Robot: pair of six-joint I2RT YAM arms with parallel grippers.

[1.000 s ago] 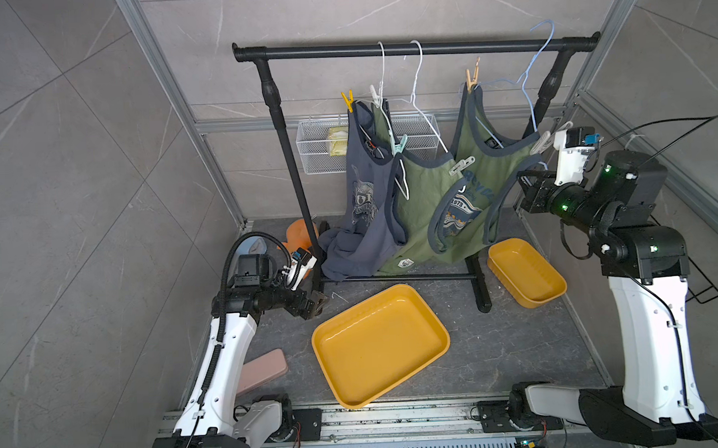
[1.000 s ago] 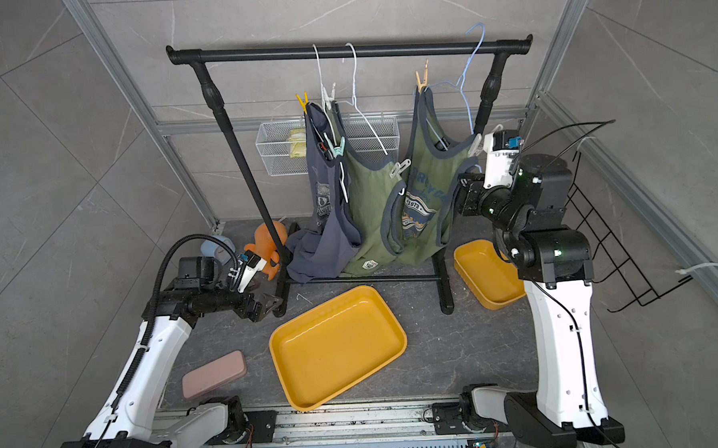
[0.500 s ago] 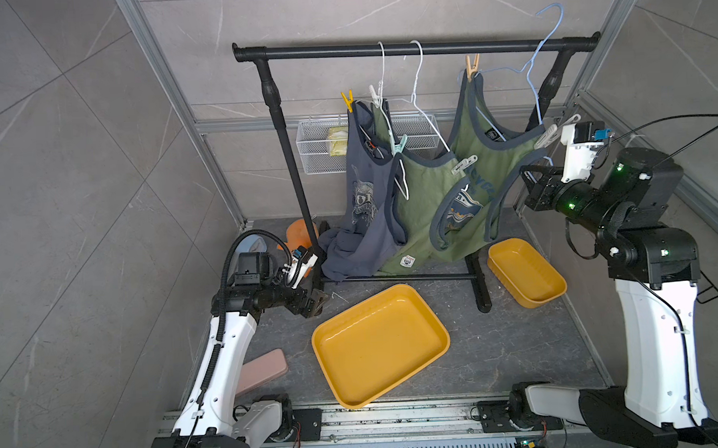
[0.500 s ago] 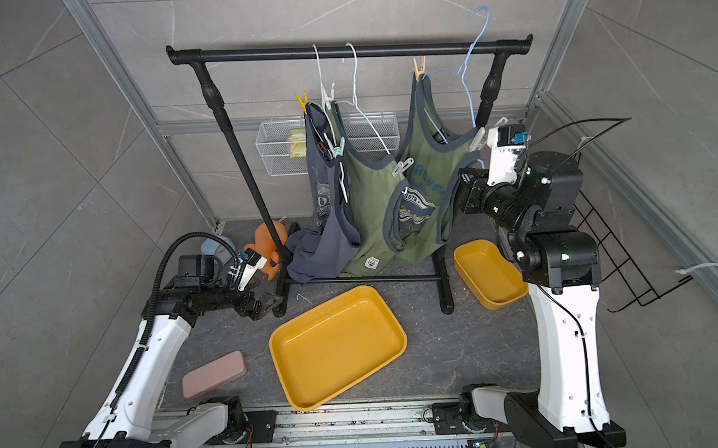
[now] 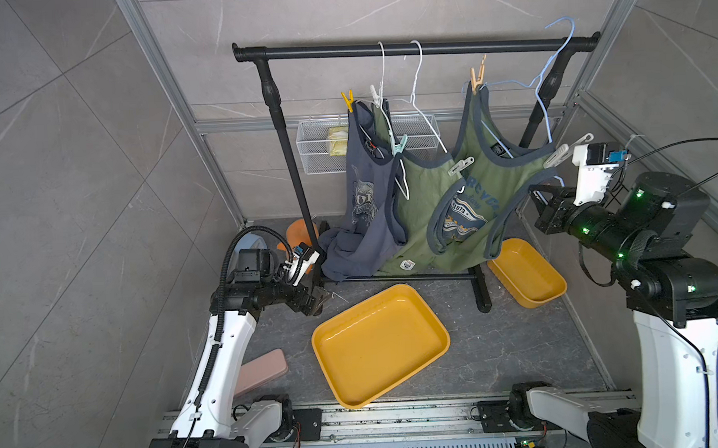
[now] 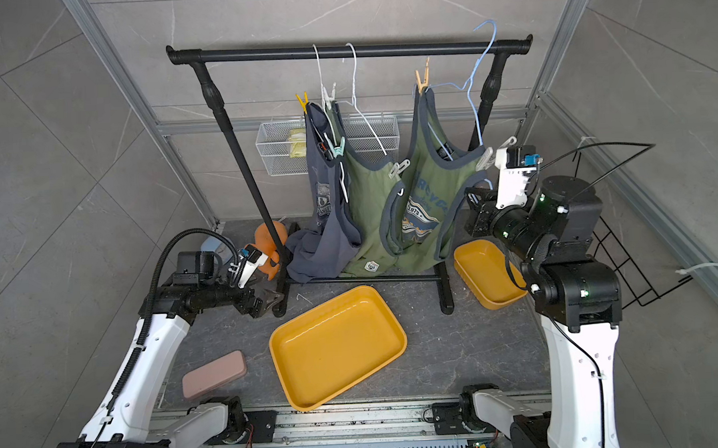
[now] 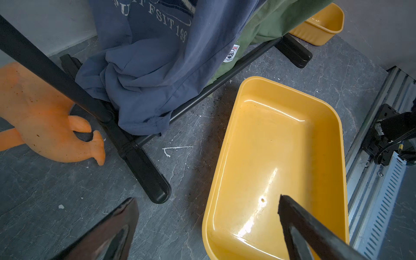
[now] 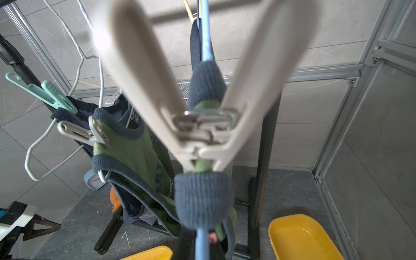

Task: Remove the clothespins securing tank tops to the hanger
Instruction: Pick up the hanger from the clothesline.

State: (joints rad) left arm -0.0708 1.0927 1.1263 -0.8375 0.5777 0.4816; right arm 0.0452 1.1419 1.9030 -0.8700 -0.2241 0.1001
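blue tank top (image 7: 146, 56) reads "fsit 198", green tank top (image 5: 509, 181) "1973"

rack base bar (image 5: 434, 276) & tank tops (image 5: 423, 214) block rear, floor (image 5: 500, 352) by tray (image 5: 379, 344) free

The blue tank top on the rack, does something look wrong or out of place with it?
Yes. The blue tank top sags low, and its hem lies bunched in a heap over the rack's bottom bar instead of hanging straight. Nearby, the light blue hanger also hangs steeply tilted, not level.
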